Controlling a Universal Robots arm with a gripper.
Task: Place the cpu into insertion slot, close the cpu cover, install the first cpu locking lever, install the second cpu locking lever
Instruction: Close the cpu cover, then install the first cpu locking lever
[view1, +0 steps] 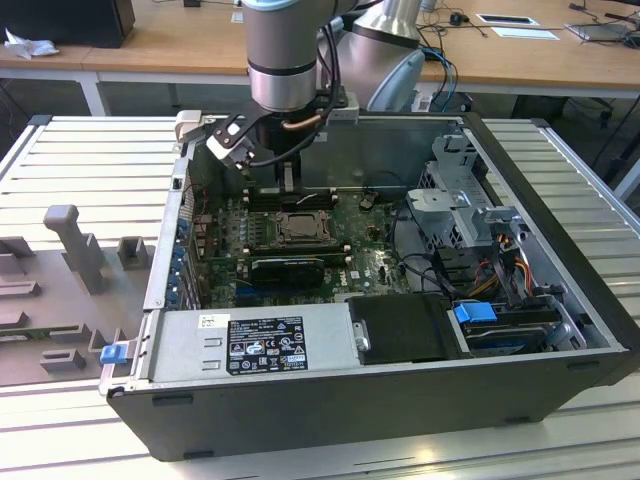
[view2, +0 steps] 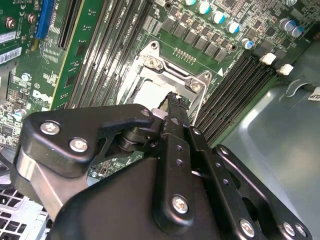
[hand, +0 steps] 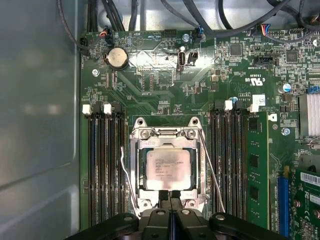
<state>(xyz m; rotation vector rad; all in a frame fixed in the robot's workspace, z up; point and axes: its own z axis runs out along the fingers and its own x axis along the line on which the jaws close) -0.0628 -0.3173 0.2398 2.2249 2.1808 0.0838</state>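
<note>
Holds gripper (hand: 170, 195), jaws shut on nothing, at cover (hand: 137, 167) edge beside chip (hand: 168, 162), seemingly to press cover flat.

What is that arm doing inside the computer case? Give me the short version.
The robot arm's black gripper hangs low over the green motherboard in the open dark computer case, jaws shut. The small pale silver square cpu is already seated, and the thin silvery metal frame cover looks lowered around it. A thin wire locking lever splays out on one side and another on the other, apparently not latched yet.
</note>
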